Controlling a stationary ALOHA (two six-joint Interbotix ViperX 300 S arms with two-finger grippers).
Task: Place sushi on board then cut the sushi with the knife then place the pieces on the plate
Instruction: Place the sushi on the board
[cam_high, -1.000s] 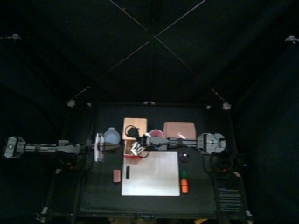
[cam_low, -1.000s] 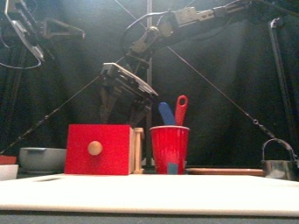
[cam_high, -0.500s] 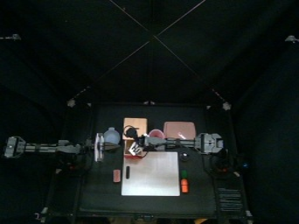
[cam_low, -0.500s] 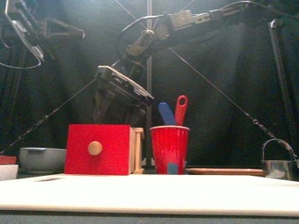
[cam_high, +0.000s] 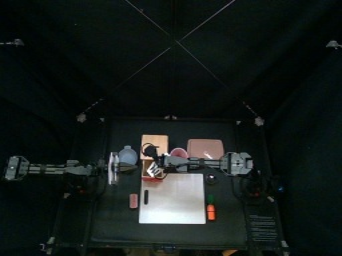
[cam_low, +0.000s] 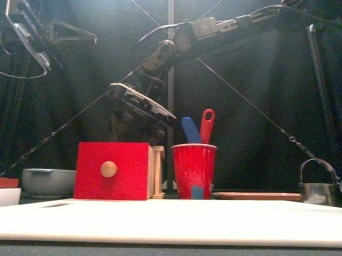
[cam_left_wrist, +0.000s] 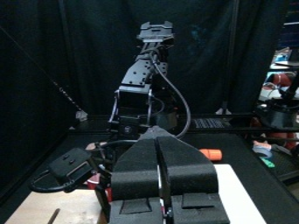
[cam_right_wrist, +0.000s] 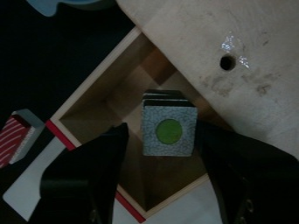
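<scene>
Right gripper (cam_right_wrist: 167, 138) points down into open drawer (cam_right_wrist: 117, 87) of wooden box (cam_right_wrist: 233, 52), jaws spread astride sushi roll (cam_right_wrist: 170, 122), not closed on it; roll's green-centred end faces the wrist camera, long axis running away from it.

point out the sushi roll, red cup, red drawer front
sushi roll (cam_right_wrist: 170, 131), right wrist view, centre of its end face
red cup (cam_low: 194, 170), front view, middle of its wall
red drawer front (cam_low: 128, 176), front view, face beside its knob

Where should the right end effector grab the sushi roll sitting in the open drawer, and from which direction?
Come straight down through the open top. The sushi roll sits low inside the wooden walls of the drawer, so a level approach looks blocked. Grip its two flat opposite sides: the right end effector hangs above with open jaws flanking the speckled, green-centred face.
</scene>
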